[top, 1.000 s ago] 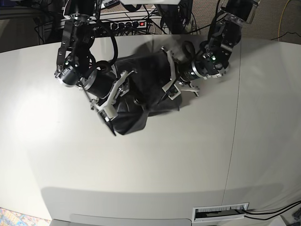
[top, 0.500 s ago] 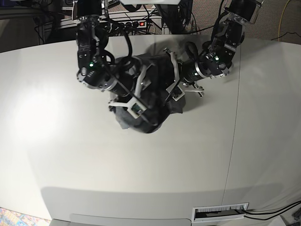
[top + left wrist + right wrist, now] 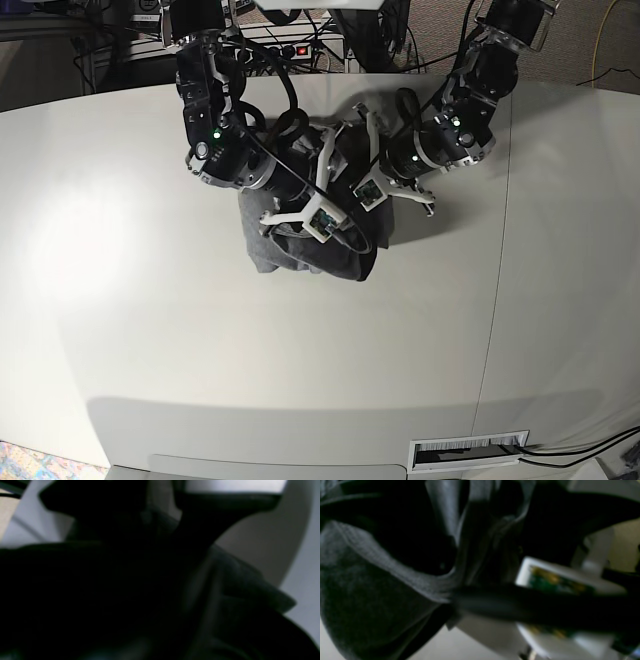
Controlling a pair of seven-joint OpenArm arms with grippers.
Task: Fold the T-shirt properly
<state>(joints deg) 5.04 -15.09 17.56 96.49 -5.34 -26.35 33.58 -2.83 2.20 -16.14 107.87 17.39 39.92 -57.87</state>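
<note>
Bunched tighter now, the T-shirt [image 3: 300, 245] looks crumpled; left jaws clenched, right jaws seemingly parted.

The base camera looked down on the tabletop [image 3: 150, 330]; both wrist cameras sat pressed against the T-shirt [image 3: 310, 250].

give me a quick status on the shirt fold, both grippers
Left gripper shut, down on the T-shirt; grip itself hidden. Right gripper spread over the bunched cloth. Shirt crumpled, not folded flat. Nothing else on the table.
</note>
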